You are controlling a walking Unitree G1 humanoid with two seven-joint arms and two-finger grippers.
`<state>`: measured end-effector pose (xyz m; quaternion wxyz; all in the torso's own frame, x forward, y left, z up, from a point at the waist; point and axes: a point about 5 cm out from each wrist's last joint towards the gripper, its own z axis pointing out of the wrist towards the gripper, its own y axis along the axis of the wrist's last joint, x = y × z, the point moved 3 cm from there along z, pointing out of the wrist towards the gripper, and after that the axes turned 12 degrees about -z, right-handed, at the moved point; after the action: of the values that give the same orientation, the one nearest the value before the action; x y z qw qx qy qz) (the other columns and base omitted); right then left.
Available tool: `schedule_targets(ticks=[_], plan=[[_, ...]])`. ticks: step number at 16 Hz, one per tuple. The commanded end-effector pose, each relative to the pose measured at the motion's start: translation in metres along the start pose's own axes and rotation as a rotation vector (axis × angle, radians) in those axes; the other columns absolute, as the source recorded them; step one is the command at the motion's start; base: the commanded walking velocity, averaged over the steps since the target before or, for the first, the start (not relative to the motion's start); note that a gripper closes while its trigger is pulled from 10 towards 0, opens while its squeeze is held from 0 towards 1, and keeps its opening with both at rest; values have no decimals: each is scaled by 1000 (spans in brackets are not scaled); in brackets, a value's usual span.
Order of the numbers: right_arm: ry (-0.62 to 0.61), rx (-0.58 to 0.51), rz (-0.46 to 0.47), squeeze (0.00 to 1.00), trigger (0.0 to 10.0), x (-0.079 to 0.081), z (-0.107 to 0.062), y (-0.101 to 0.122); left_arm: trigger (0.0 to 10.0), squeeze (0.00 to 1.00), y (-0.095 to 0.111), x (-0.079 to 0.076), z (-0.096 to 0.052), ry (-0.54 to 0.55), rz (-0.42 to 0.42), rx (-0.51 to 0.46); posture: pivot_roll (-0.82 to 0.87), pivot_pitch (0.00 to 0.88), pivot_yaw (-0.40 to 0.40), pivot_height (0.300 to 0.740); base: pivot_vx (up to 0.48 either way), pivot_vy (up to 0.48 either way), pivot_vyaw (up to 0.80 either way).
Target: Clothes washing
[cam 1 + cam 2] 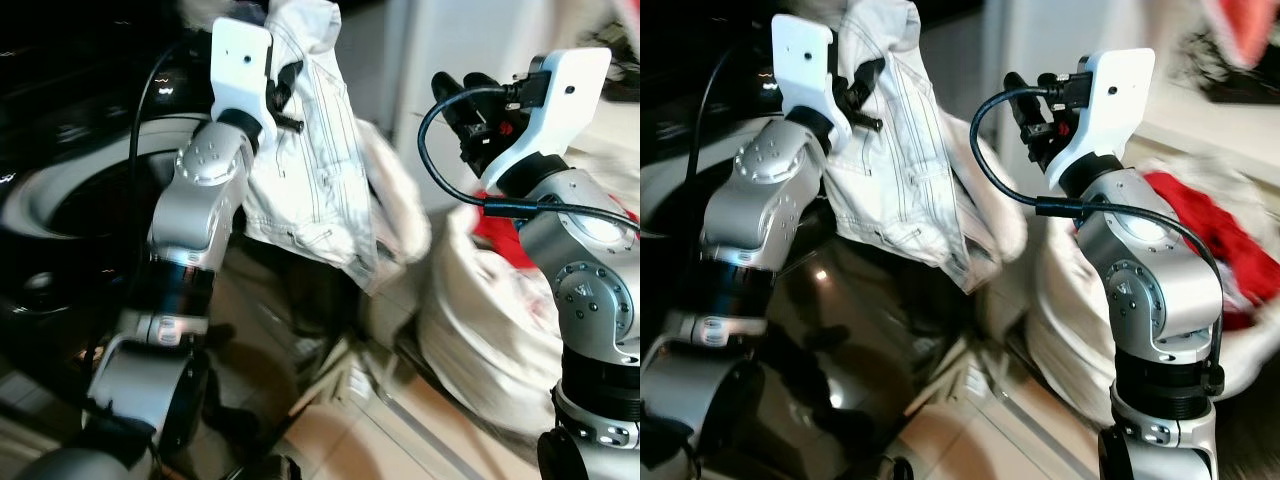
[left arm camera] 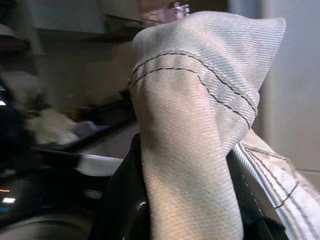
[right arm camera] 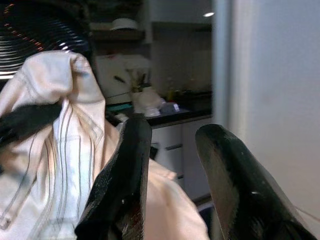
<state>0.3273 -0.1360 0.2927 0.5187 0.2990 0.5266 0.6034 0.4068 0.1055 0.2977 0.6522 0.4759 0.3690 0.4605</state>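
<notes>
Hanging from the raised left gripper (image 1: 285, 95), a white garment with dark stitched seams (image 1: 315, 170) drapes down in front of the robot, above and just right of the round opening of a dark washing machine (image 1: 70, 200). The black fingers (image 2: 120, 200) of the left gripper are clamped on a folded upper part of the fabric; the left wrist view shows the cloth bunched between them and standing up over the tips.

The right gripper (image 3: 172, 165) is lifted to about the same height, to the right of the garment and apart from it. Its two fingers are spread with nothing between them, and the garment hangs beyond them.

Below the right arm sits a white laundry bag (image 1: 490, 320) with a red item (image 1: 1205, 215) lying in its top. A pale tiled floor (image 1: 350, 440) runs beneath.
</notes>
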Motion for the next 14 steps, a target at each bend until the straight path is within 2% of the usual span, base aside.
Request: schedule_targets(ticks=[1, 4, 5, 6, 7, 9, 10, 11, 12, 13, 14], plan=[[3, -16, -6, 0, 10000, 1, 1, 3, 10000, 0, 32, 14, 4, 44, 37, -114, -13, 0, 83, 740, 266, 0, 800], [9, -26, -9, 0, 10000, 2, 1, 4, 10000, 0, 54, 29, 16, 93, 85, -161, -11, 0, 82, 740, 264, 0, 800], [4, -35, 14, 0, 10000, 2, 2, 4, 10000, 0, 66, 38, 18, 147, 124, -205, -12, 0, 81, 740, 0, 0, 0], [4, -35, 33, 0, 10000, 3, 1, 3, 10000, 0, 93, 54, 20, 249, 248, -279, -12, 0, 80, 740, 0, 0, 0], [8, -36, 35, 0, 10000, 3, 1, 4, 10000, 0, 103, 62, 19, 301, 323, -305, -12, 0, 80, 740, 0, 0, 0], [18, -44, 41, 0, 10000, 5, 1, 4, 10000, 0, 134, 91, 11, 547, 733, -348, -13, 0, 82, 740, 0, 0, 0], [26, -45, 39, 0, 10000, 7, 1, 4, 10000, 0, 133, 100, 10, 605, 834, -324, -13, 0, 82, 740, 0, 0, 0], [34, -43, 37, 0, 10000, 9, 0, 3, 10000, 0, 126, 104, 11, 616, 873, -287, -13, 0, 82, 740, 0, 0, 0], [47, -35, 35, 0, 10000, 11, 0, 2, 10000, 0, 108, 111, 12, 628, 912, -206, -10, 0, 81, 740, 0, 0, 0], [66, -29, 32, 0, 10000, 15, 0, 0, 10000, 0, 81, 118, 12, 610, 911, -103, -9, 0, 80, 740, 0, 0, 0], [82, -25, 35, 0, 10000, 19, -1, -1, 10000, 0, 50, 120, 11, 572, 870, -3, -9, 0, 80, 740, 0, 0, 0]])
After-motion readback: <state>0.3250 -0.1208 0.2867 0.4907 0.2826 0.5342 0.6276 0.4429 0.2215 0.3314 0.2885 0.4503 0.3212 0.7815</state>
